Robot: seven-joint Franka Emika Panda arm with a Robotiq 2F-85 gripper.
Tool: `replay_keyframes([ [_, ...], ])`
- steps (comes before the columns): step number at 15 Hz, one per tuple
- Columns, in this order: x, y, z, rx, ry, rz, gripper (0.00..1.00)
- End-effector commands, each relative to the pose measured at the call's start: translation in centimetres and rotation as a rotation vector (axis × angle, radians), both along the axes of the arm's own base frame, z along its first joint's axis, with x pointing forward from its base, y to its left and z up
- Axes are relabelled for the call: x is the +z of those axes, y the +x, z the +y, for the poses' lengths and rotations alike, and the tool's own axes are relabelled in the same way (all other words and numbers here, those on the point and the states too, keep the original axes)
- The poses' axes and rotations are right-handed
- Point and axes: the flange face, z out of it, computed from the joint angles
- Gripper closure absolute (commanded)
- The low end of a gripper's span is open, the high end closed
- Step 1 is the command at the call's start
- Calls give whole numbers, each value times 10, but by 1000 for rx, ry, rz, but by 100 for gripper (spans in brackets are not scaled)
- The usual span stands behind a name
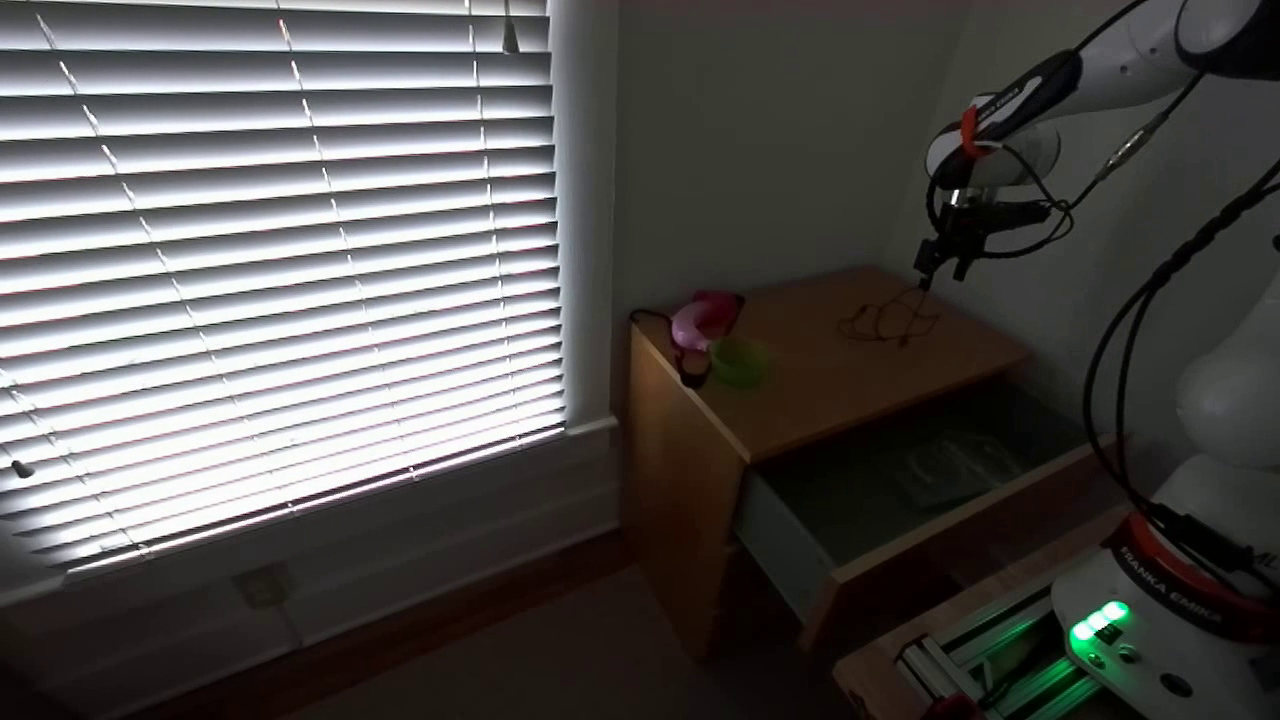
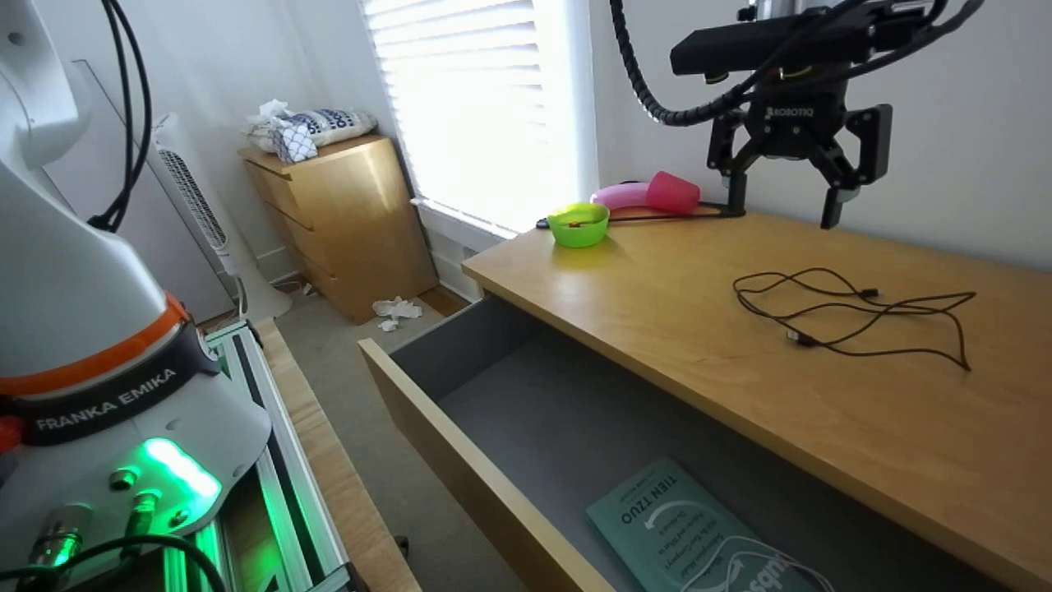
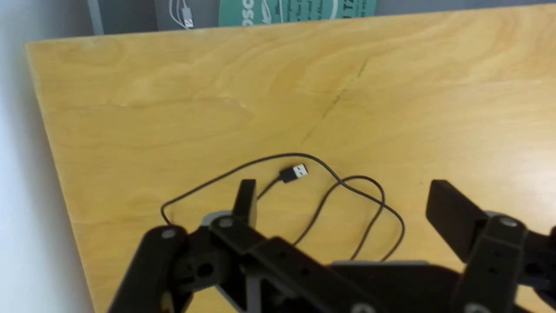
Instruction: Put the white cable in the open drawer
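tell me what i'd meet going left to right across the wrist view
Plug end of the white cable in the open drawer → tip of one of the fingers → black cable's USB plug → tip of the other finger.

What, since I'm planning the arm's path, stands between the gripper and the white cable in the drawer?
The cabinet top: the open gripper hangs above it, while the white cable lies lower, in the open drawer, past the top's front edge. That edge may block a straight path. A black USB cable also lies on top.
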Motion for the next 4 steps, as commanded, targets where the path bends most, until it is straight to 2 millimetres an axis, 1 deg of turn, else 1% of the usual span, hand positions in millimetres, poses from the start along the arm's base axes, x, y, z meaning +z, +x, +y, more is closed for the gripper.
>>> replay_keyframes([
  [1, 4, 4, 6, 7, 16, -13, 0],
  [2, 6, 6, 10, 9, 24, -19, 0],
  [4, 5, 6, 11, 9, 28, -21, 0],
])
